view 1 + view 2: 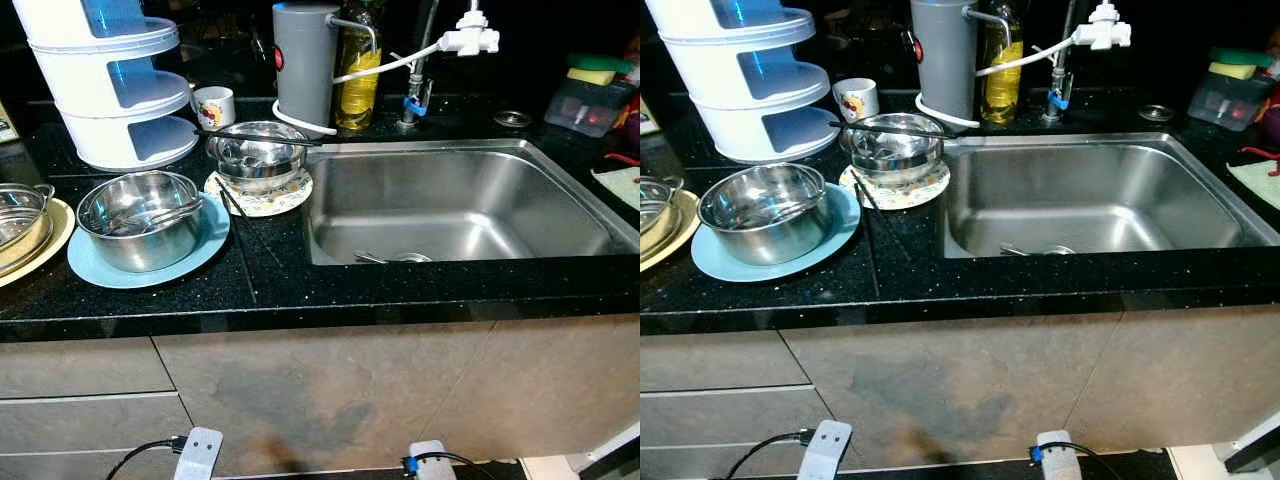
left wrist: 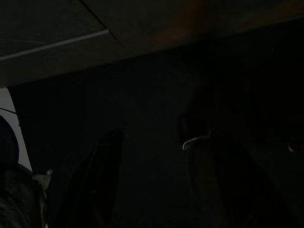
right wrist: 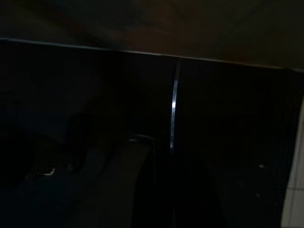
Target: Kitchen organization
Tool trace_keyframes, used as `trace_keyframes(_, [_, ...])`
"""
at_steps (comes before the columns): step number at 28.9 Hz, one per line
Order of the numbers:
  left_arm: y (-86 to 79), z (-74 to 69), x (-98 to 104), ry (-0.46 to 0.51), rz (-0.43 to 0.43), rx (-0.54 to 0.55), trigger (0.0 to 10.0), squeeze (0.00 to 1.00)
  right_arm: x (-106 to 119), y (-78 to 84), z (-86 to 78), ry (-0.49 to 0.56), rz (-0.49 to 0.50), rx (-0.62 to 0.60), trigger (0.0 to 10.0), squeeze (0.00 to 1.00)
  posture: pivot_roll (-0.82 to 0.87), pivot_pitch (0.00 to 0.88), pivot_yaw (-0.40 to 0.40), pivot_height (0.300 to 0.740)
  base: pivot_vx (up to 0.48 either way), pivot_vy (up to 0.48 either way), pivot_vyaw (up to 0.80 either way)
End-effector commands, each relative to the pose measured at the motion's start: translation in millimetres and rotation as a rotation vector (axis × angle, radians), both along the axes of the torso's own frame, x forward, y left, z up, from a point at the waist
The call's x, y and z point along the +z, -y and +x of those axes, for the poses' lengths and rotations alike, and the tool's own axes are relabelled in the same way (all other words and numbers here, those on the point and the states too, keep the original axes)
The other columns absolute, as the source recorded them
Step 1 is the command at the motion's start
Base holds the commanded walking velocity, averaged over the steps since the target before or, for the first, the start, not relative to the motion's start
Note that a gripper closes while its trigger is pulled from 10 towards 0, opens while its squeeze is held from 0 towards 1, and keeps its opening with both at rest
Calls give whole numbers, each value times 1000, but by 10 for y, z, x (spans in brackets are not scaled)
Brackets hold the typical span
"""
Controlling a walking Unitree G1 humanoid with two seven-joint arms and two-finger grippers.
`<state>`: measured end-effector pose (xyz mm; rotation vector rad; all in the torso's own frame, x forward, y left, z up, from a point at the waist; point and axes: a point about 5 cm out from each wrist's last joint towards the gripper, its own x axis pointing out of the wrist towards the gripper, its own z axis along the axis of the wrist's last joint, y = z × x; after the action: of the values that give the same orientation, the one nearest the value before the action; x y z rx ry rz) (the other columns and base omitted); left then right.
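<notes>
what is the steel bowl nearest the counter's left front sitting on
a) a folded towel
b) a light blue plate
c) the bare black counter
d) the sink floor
b, the steel bowl rests on a light blue plate whose rim shows all around it, on the black counter to the left of the sink.

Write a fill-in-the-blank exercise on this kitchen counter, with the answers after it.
1. The large round steel bowl sits on a flat light ____ plate.
2. Black chopsticks lie across the smaller steel bowl's ____.
3. The stainless steel sink lies to the robot's ____ of both bowls.

Answers: blue; rim; right
</notes>
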<state>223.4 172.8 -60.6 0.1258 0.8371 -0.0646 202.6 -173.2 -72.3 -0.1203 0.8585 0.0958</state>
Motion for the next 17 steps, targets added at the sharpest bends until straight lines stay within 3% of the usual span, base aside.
trace_keyframes(1, [-20,-63,-45,-29,16,6,10000,0,-39,5,-66,-20,-3,2,10000,0,-72,112,-11,740,0,0,0])
trace_keyframes(17, [-16,-30,-27,-21,20,12,10000,0,-42,33,-73,-21,-15,-16,10000,0,-76,109,-15,740,0,-476,0])
